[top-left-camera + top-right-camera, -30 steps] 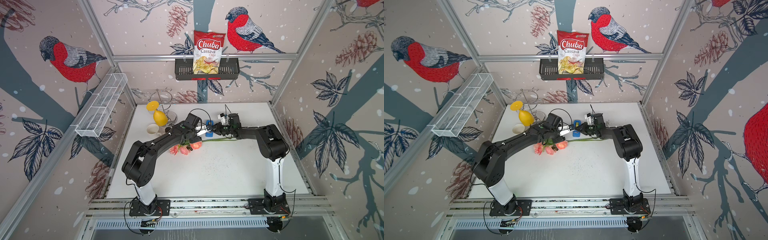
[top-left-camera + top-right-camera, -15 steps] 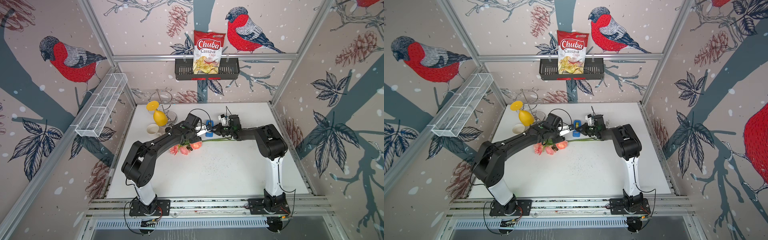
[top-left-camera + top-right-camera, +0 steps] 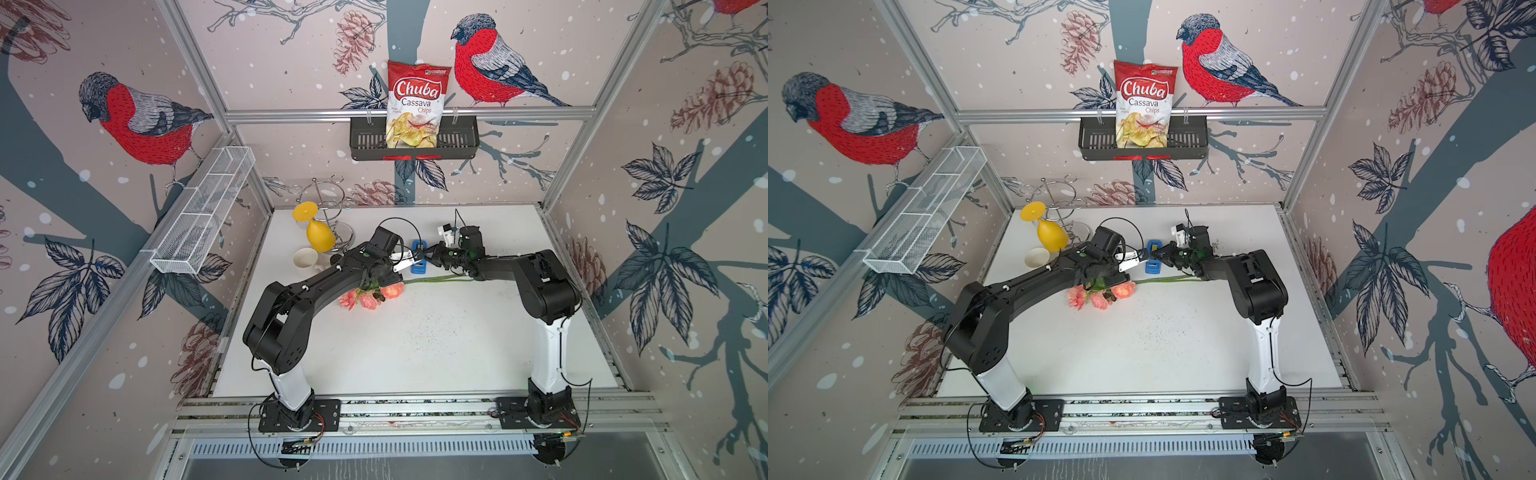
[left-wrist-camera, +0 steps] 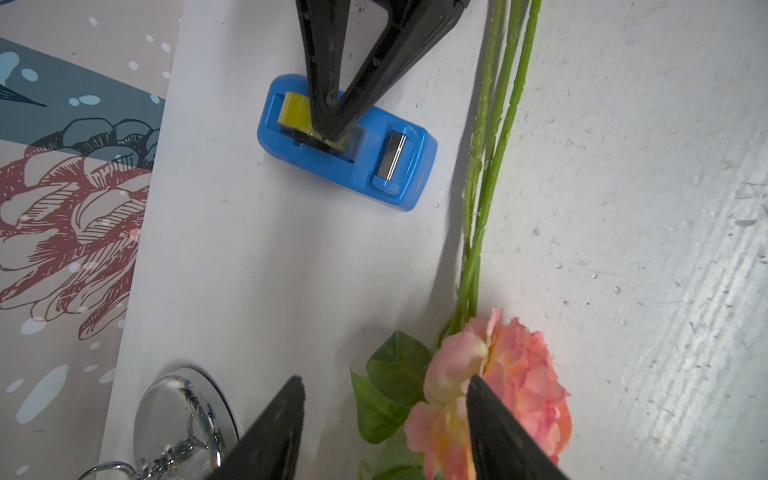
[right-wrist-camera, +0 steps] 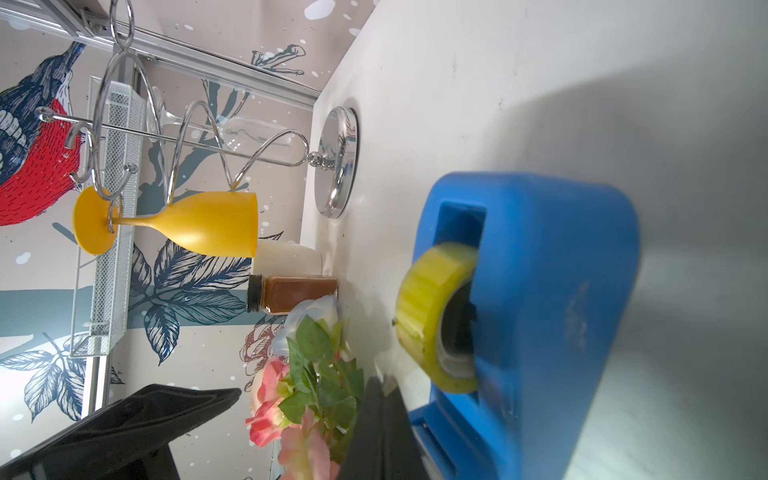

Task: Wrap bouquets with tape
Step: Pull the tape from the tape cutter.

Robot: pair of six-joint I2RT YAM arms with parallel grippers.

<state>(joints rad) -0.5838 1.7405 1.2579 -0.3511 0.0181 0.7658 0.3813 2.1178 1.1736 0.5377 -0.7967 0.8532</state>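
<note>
Bouquet [image 3: 370, 296] lies flat on the worktop [image 3: 415, 345], its pink roses under the left claw [image 4: 384, 399] and its long green stems [image 3: 440, 279] passing beside the right claw [image 4: 332, 133]. The left wrist view shows the left claw spread open above a rose and leaves, holding nothing.

Just past the stems sits the blue dispenser [image 4: 365, 170] with the yellow-green tape [image 4: 293, 110]. That view shows the right claw pinched together, tips down on the roll, and the metal cutter [image 4: 395, 156] beside it. Whether a tape end sits between the tips cannot be told. In both top views the two claws nearly meet over the dispenser.

Farther off, beyond the left claw, the right wrist view adds a white bloom [image 5: 316, 309], a brown jar [image 5: 295, 293], a pale cup [image 5: 286, 257] and a yellow goblet [image 5: 199, 224] hanging on a wire rack [image 5: 336, 162].
</note>
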